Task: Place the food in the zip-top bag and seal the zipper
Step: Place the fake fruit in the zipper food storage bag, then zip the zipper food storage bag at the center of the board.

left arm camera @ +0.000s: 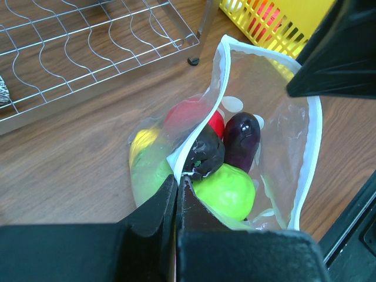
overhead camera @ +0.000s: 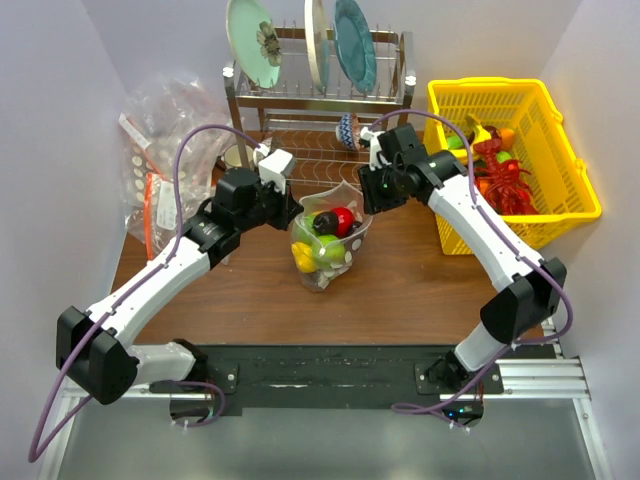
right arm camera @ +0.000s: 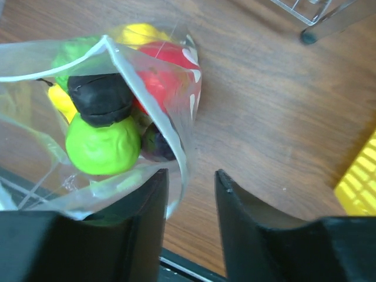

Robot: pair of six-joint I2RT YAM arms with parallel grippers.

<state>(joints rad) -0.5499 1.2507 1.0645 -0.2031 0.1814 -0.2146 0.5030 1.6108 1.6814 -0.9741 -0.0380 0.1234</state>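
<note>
On a wooden worktop (overhead camera: 400,290), the food (left arm camera: 226,188) sits inside the zip-top bag (left arm camera: 276,117). The left gripper (left arm camera: 177,182) has its jaws clenched on the rim, the right gripper (right arm camera: 191,176) straddles it with jaws parted, and the zipper (left arm camera: 313,147) is not yet sealed.

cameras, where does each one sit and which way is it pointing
top external: fixed above and behind the arms, looking down on the table; both arms and bases show, left claw and right claw at the zip-top bag.
left wrist: on the left arm, looking down its shut claw pinching the bag's rim, yellow basket beyond.
right wrist: on the right arm, looking down past its parted claw, bag rim between the fingers.
shared: both wrist views show the food in the open bag.
</note>
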